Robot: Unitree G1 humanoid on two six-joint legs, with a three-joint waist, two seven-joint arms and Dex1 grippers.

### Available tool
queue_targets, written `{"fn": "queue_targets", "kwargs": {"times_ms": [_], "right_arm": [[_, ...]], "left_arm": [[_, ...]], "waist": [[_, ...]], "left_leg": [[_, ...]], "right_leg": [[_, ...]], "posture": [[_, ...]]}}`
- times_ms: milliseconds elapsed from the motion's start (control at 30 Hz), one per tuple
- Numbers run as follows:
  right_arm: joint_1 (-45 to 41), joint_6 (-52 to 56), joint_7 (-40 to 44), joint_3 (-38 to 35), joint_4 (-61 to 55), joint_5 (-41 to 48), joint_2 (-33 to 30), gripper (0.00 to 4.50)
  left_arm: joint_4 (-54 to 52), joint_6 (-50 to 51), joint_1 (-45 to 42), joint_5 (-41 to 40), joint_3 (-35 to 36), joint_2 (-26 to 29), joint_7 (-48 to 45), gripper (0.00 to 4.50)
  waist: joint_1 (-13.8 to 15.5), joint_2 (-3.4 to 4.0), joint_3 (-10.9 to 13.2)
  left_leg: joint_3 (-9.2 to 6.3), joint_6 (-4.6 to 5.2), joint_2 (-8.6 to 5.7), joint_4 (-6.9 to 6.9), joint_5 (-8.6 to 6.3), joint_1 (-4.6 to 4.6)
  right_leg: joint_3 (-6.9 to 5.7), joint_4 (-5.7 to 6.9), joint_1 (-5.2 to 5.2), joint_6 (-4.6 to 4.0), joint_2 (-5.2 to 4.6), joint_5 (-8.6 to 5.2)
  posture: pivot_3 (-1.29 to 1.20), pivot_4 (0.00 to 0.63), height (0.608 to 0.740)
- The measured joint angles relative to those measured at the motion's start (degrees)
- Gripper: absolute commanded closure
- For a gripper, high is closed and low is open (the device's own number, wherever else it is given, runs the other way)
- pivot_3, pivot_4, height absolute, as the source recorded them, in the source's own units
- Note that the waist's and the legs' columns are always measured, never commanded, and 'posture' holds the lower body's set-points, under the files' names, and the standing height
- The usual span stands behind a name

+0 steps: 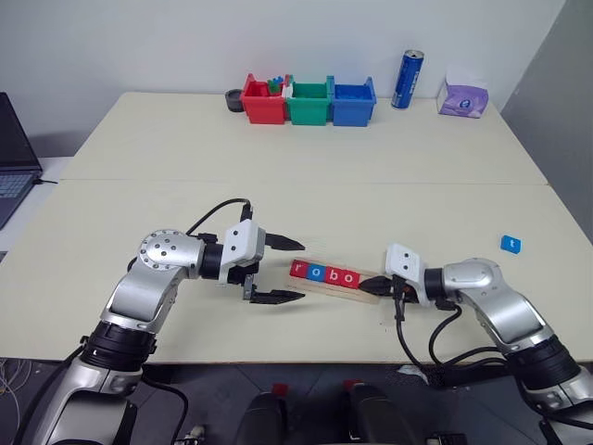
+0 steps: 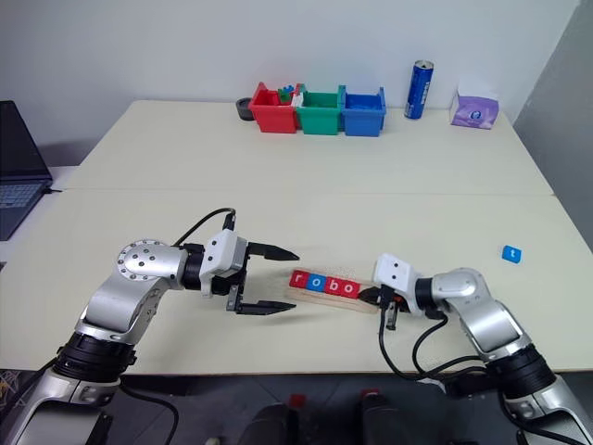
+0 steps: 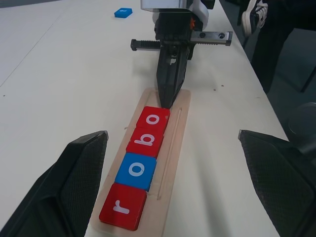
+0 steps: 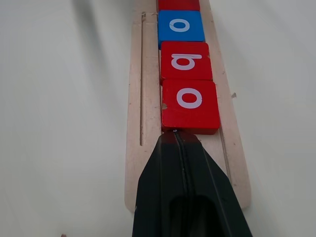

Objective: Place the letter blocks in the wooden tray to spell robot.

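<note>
Lying in wooden tray (image 3: 173,148): four letter blocks (image 3: 143,165).

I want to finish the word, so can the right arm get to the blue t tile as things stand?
Probably yes. The blue t tile lies alone on bare table on the robot's right, nothing around it. The right end effector is shut, its tip against the last red o tile on the wooden tray, so it must open first.

You can read "r", "o", "b", "o" in white on four letter blocks (image 3: 139,170) in the wooden tray (image 3: 174,148); a separate blue block (image 1: 510,244) shows "t".
</note>
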Motion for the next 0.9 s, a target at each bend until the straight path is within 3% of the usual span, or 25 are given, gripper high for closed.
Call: {"fn": "queue_targets", "kwargs": {"times_ms": [367,500,667,767,900], "right_arm": [[-0.7,0.1,-0.2,0.0,0.0,-0.9,1.5,4.48],[-0.7,2.2,0.9,-0.7,-0.4,-0.1,-0.7,4.48],[-0.5,9.0,1.0,-7.1,-5.2,4.1,-5.4,4.48],[0.6,15.9,-2.5,-12.9,-9.0,7.1,-5.6,3.95],[1.4,24.4,-13.7,-21.1,-11.9,8.2,-1.6,2.65]], "left_arm": [[-0.1,0.2,0.1,0.0,0.0,0.0,0.1,0.00],[-0.1,0.3,0.1,0.0,0.0,0.0,0.2,0.00],[-0.2,0.7,-0.2,-0.1,0.0,-1.7,1.3,0.00],[-0.1,0.7,-1.4,-0.1,-0.9,-4.5,2.3,0.00],[1.2,0.8,-4.8,0.5,-3.0,-10.2,4.6,0.00]], "waist": [[0.0,0.00,0.0],[0.0,0.00,0.0],[0.1,0.00,0.0],[0.1,-0.01,0.0],[0.2,-0.01,0.0]], "left_leg": [[-0.01,0.00,0.01,0.00,0.00,0.01],[0.00,0.00,-0.01,0.00,0.00,0.00],[-0.02,0.00,-0.01,0.01,0.00,0.00],[-0.04,0.00,-0.02,0.02,0.00,0.00],[-0.05,-0.01,-0.04,0.06,0.00,-0.02]], "right_leg": [[0.00,0.01,0.00,0.00,0.01,0.00],[0.00,0.01,0.00,0.00,-0.01,0.00],[0.00,0.00,0.01,0.00,-0.02,0.00],[0.04,0.00,0.05,0.00,-0.02,0.00],[0.07,0.02,0.07,0.00,-0.02,0.00]], "posture": [[0.00,0.150,0.740],[0.00,0.150,0.740],[0.00,0.150,0.740],[0.00,0.150,0.740],[0.00,0.150,0.740]]}}
